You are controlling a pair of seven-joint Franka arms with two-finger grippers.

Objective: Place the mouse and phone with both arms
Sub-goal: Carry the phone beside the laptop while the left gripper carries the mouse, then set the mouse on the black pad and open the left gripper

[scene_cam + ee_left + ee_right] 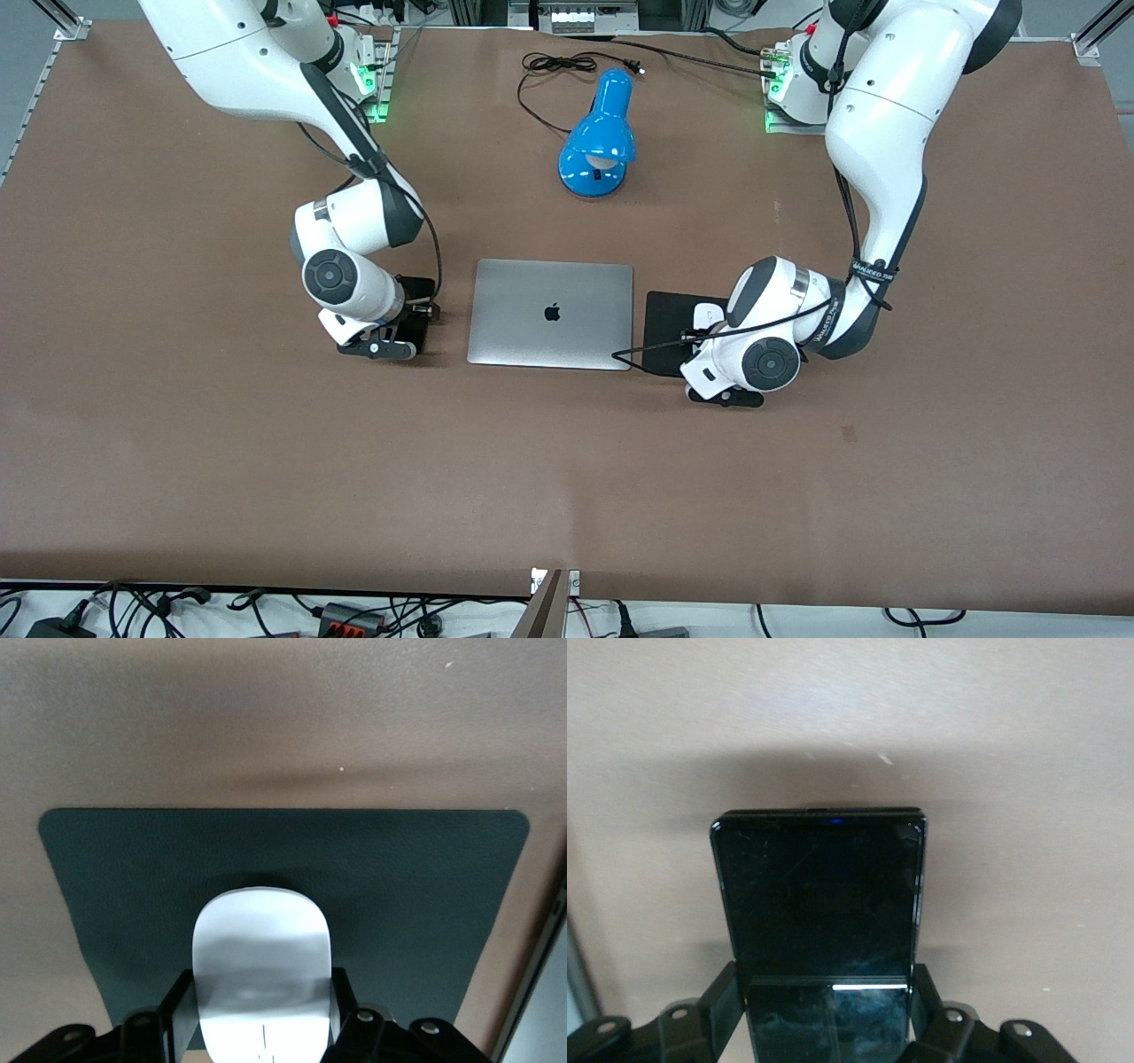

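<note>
The white mouse (706,313) lies on or just over the black mouse pad (664,319), beside the laptop toward the left arm's end. My left gripper (709,335) is low over the pad and shut on the mouse. In the left wrist view the mouse (261,939) sits between the fingers (177,1005) of the left gripper (263,988), over the pad (416,886). My right gripper (403,323) is shut on the black phone (422,291), low over the table beside the laptop toward the right arm's end. In the right wrist view the phone (824,895) sits between the fingers (725,992) of the right gripper (828,979).
A closed silver laptop (551,312) lies between the two grippers; its edge shows in the left wrist view (545,992). A blue desk lamp (598,142) with a black cable (558,64) stands farther from the front camera than the laptop.
</note>
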